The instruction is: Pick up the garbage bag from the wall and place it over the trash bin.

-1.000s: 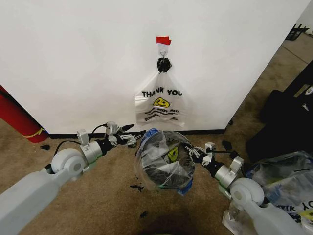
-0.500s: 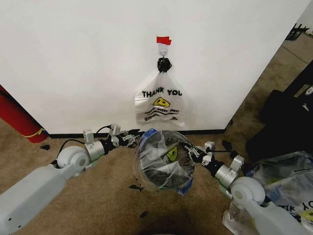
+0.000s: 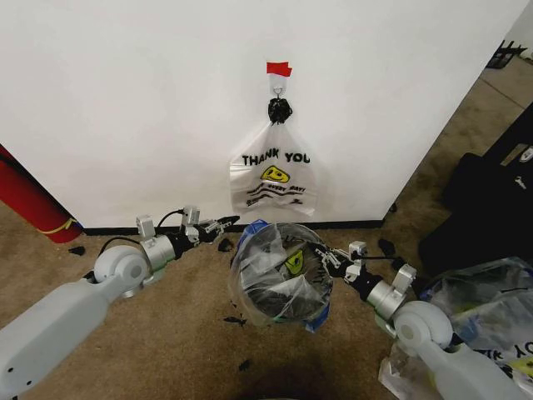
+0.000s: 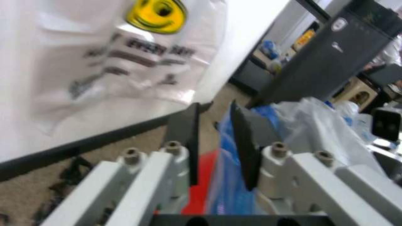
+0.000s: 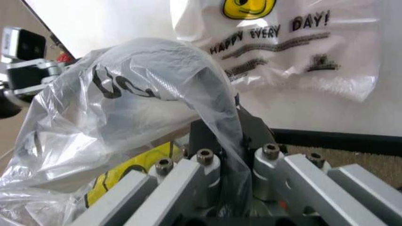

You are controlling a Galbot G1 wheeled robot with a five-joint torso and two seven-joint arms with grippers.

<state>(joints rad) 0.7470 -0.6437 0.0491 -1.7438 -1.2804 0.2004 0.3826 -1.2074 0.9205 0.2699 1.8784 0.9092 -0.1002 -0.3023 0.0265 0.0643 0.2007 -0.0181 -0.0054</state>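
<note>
The clear garbage bag (image 3: 275, 265) with blue patches is draped over the black mesh trash bin (image 3: 287, 302), which stands on the carpet just before the wall (image 3: 125, 100). My right gripper (image 3: 321, 255) is at the bag's right edge, shut on a fold of the plastic (image 5: 125, 94); in the right wrist view the film runs between the gripper's (image 5: 229, 128) fingers. My left gripper (image 3: 221, 223) hovers just left of the bag's rim, open, with nothing between its fingers (image 4: 213, 106). Past them show the bag's blue edge (image 4: 229, 197) and the bin's red base (image 4: 202, 188).
A whitish "THANK YOU" bag (image 3: 271, 179) hangs from a hook (image 3: 279, 108) under red tape (image 3: 278, 68). A red cylinder (image 3: 29, 204) leans at far left. Black cases (image 3: 483, 200) and a bagged heap (image 3: 487, 304) crowd the right. Small black scraps dot the carpet.
My left gripper has drawn back a little from the bag's rim, down and toward the wall. The right gripper and the bag have stayed put.
</note>
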